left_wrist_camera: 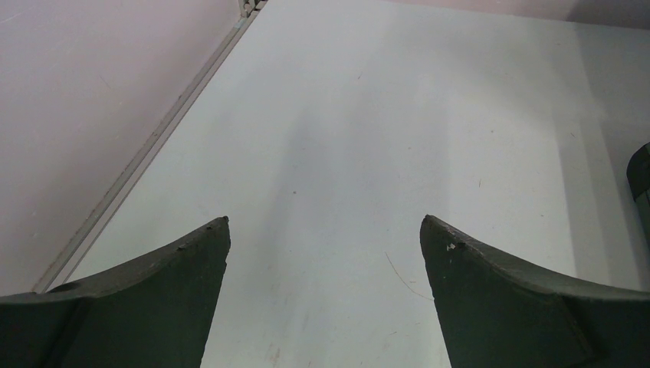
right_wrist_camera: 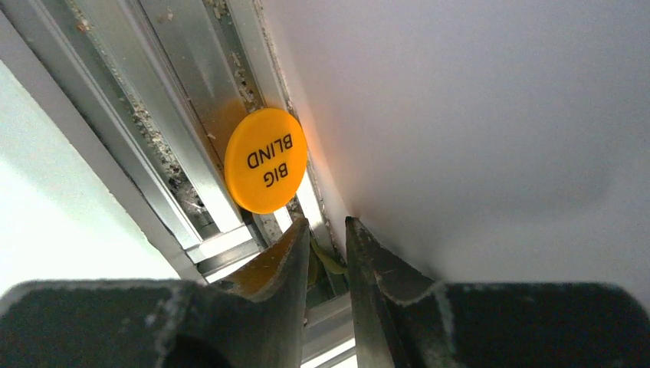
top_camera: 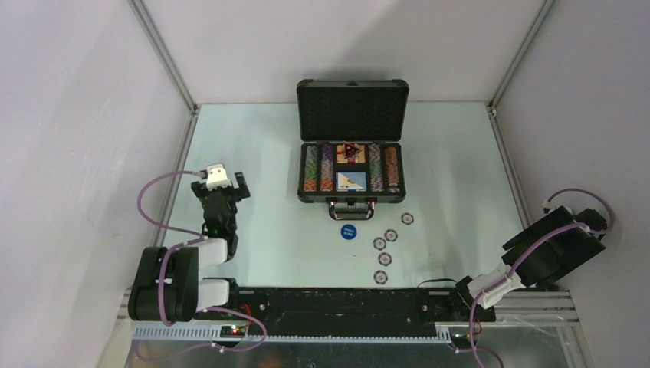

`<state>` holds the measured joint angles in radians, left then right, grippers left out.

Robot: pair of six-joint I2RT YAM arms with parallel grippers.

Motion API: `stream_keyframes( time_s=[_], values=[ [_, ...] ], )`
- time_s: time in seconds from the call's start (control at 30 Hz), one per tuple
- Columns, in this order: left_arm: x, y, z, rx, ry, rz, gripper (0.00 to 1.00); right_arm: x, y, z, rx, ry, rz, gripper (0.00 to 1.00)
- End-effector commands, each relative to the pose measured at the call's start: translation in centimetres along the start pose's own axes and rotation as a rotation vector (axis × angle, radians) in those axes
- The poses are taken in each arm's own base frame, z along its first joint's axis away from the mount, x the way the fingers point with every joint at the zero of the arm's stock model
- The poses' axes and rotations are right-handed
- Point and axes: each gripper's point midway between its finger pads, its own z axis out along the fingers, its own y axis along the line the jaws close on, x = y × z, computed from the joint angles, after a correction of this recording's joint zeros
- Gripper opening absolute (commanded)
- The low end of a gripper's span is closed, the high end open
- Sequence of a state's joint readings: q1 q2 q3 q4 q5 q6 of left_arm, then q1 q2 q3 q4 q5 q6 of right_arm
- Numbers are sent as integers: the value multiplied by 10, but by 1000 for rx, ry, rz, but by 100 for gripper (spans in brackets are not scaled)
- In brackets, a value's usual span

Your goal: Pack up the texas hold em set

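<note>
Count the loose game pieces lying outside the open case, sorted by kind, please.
Striped poker chips: 5
Blue button: 1
Orange button: 1
Total: 7

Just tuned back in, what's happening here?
The case sits open, mostly packed. Five loose chips and the blue button lie in front of it. The right gripper is at the side rail, jaws narrowly apart just short of the orange Big Blind button lying there, not gripping it. The left gripper hovers open over bare table.
</note>
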<state>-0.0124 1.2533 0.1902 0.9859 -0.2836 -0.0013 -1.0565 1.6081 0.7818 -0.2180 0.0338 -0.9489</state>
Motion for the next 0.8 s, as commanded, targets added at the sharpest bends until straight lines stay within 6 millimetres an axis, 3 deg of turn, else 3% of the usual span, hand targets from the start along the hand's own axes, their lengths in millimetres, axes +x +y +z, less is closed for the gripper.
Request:
stream_keyframes(
  time_s=[0.0, 0.1, 0.37, 0.77],
  values=[
    [-16, 3, 2, -12, -59, -30, 98, -22, -45, -17, 173, -80, 8, 29],
    [-16, 3, 2, -13, -59, -30, 98, -27, -41, -24, 160, -106, 34, 31],
    [-16, 3, 3, -13, -60, -30, 98, -63, -17, -44, -25, -201, 163, 37],
    [-16, 3, 3, -13, -60, -30, 98, -70, 30, 5, -118, -89, 221, 34]
  ],
)
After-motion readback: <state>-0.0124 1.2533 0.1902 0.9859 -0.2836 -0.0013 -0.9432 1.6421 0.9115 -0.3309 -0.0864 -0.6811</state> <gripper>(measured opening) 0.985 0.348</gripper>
